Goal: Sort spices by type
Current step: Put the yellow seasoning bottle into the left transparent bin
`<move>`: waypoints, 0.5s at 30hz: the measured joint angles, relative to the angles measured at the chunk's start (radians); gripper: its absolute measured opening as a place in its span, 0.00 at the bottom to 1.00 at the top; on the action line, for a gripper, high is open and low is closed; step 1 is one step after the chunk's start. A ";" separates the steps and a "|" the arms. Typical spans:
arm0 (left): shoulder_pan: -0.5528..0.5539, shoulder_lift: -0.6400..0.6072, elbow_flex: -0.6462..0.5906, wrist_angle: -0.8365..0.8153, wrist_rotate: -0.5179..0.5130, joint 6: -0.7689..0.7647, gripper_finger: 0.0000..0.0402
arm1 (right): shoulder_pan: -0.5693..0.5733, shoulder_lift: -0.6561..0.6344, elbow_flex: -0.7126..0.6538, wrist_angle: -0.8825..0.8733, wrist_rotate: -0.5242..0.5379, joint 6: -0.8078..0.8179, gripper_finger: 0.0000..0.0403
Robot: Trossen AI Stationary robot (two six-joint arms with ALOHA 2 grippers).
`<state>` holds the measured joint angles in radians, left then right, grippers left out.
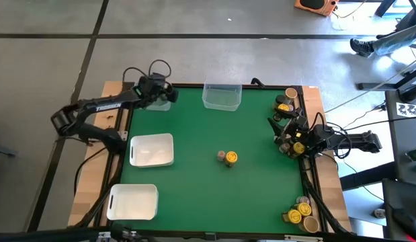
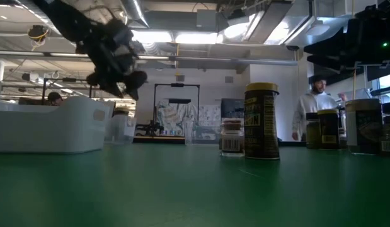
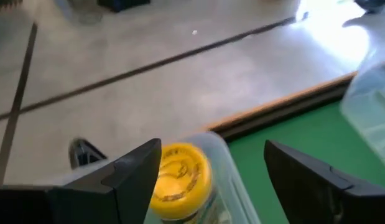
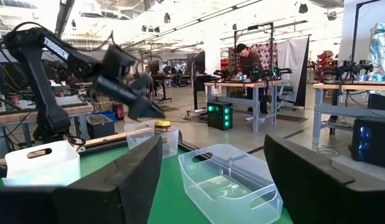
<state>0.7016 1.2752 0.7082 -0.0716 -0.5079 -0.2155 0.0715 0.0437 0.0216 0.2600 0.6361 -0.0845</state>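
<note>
My left gripper (image 3: 212,149) hangs open over the table's far left corner (image 1: 157,91). Below it a yellow-lidded spice jar (image 3: 180,179) stands inside a small clear tub (image 3: 232,180); the right wrist view shows the fingers above that jar (image 4: 162,127), apart from it. Two more jars stand mid-table, one yellow-lidded (image 1: 232,158) and one with a dull lid (image 1: 222,156). My right gripper (image 4: 212,143) is open at the right edge (image 1: 287,133), beside a cluster of jars (image 1: 286,102). Another cluster (image 1: 300,214) stands at the near right corner.
A larger clear tub (image 1: 222,95) sits at the far edge, middle. Two white trays lie on the left side, one (image 1: 152,149) mid-left and one (image 1: 132,202) near-left. Green mat lies bare between the trays and the right-hand jars, except for the two mid-table jars. People stand in the room beyond.
</note>
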 joint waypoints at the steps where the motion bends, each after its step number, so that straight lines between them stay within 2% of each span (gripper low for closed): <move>1: -0.002 -0.027 0.006 -0.016 0.000 0.017 0.70 | 0.000 0.000 0.000 0.000 -0.001 0.000 0.70; 4: -0.012 -0.100 0.028 -0.061 0.007 0.064 0.70 | 0.000 0.000 0.000 0.000 -0.012 0.000 0.70; 6: -0.029 -0.148 0.038 -0.063 0.054 0.090 0.70 | 0.000 0.000 0.000 0.000 -0.023 0.000 0.70; 11: -0.124 -0.213 0.041 0.065 0.324 0.064 0.70 | 0.000 0.000 0.000 0.008 -0.070 0.006 0.70; 15: -0.291 -0.180 0.042 0.207 0.476 0.064 0.70 | 0.000 0.000 0.000 0.028 -0.141 0.009 0.70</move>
<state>0.4107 1.0948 0.7498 0.1358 -0.0324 -0.1518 0.0715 0.0436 0.0216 0.2876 0.4955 -0.0756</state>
